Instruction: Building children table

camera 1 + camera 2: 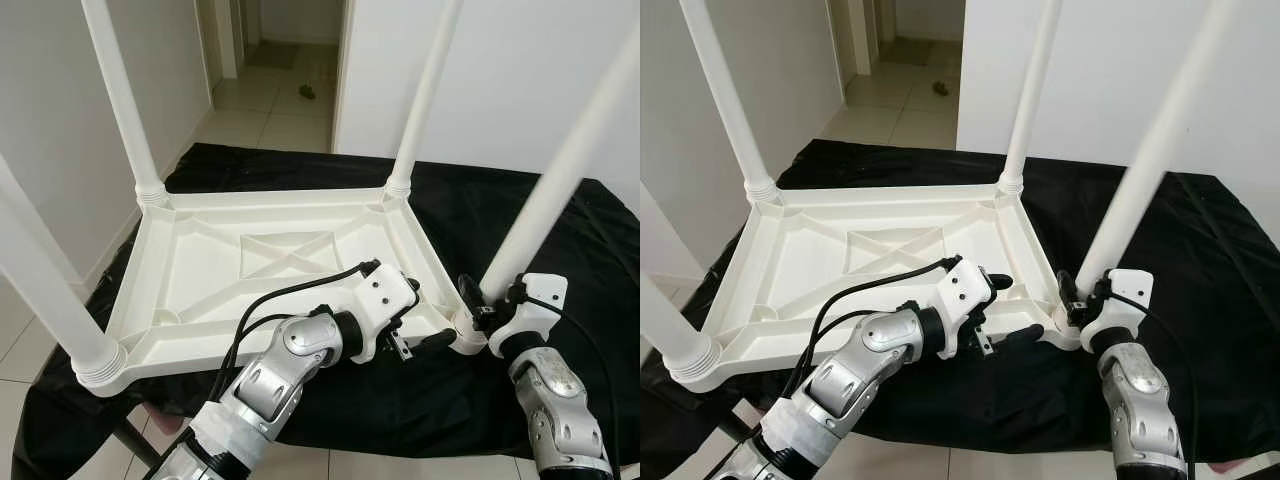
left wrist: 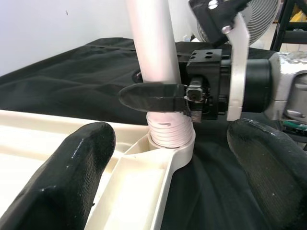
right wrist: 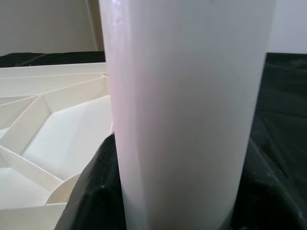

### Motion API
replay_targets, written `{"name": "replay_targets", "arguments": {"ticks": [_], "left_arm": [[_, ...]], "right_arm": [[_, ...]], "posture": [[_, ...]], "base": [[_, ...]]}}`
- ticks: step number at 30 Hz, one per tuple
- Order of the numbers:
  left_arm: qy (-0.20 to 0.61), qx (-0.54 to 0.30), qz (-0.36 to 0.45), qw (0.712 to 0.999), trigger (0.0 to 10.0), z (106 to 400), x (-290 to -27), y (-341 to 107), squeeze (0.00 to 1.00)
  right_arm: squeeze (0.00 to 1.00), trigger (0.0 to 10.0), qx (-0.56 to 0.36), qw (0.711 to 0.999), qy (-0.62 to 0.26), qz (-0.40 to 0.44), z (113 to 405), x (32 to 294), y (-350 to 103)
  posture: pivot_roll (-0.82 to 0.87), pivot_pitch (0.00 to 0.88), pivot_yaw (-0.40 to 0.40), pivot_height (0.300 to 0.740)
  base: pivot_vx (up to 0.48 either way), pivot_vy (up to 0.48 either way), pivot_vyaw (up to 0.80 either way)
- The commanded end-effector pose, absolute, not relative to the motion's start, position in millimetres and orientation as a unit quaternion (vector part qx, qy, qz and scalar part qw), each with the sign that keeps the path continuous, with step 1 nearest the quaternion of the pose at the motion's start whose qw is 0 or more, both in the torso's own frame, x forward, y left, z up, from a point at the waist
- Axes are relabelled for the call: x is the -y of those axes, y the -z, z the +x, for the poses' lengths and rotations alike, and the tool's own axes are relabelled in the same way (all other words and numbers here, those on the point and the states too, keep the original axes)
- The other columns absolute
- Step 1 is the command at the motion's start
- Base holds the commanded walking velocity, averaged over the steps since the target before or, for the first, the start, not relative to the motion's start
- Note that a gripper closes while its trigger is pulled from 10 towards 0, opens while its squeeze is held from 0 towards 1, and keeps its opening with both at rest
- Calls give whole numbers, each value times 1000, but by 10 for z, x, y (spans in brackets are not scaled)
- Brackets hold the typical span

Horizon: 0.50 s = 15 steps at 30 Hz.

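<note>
A white plastic children's table (image 1: 200, 270) lies upside down on a black cloth (image 1: 560, 230), its legs pointing up. My right gripper (image 1: 478, 312) is shut on the near right leg (image 1: 560, 180) just above the leg's threaded base (image 2: 169, 134). One of its fingers (image 2: 153, 97) crosses the front of the leg. In the right wrist view that leg (image 3: 187, 110) stands very close. My left gripper (image 1: 1018, 306) is open at the table's near right corner. One finger is over the rim and the other is outside it, beside the leg's base.
Three other legs stand upright at the far left (image 1: 120, 100), far right (image 1: 425, 100) and near left (image 1: 45, 290) corners. White walls and a doorway (image 1: 280, 60) onto tiled floor lie beyond. A fan (image 2: 254, 19) stands behind my right arm.
</note>
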State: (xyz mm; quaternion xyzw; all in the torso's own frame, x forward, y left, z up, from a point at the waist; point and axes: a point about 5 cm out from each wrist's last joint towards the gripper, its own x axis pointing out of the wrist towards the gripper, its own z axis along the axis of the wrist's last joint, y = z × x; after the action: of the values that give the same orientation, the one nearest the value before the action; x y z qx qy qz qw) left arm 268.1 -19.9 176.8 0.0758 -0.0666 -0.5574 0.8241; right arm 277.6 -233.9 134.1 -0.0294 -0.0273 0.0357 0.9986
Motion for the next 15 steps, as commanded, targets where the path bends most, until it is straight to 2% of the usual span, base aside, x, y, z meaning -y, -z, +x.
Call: {"name": "replay_targets", "arguments": {"ticks": [1, 15], "left_arm": [[554, 68, 80, 826, 10000, 2680, 187, -1787, 0], [553, 70, 83, 826, 10000, 2694, 166, -1803, 0]], "right_arm": [[0, 10000, -57, 997, -36, -26, 2673, 2356, -985], [0, 10000, 21, 998, -51, -8, 2436, 2253, -910]], "posture": [[-51, 51, 24, 740], [-49, 53, 33, 740]], "base": [[0, 0, 0], [0, 0, 0]]}}
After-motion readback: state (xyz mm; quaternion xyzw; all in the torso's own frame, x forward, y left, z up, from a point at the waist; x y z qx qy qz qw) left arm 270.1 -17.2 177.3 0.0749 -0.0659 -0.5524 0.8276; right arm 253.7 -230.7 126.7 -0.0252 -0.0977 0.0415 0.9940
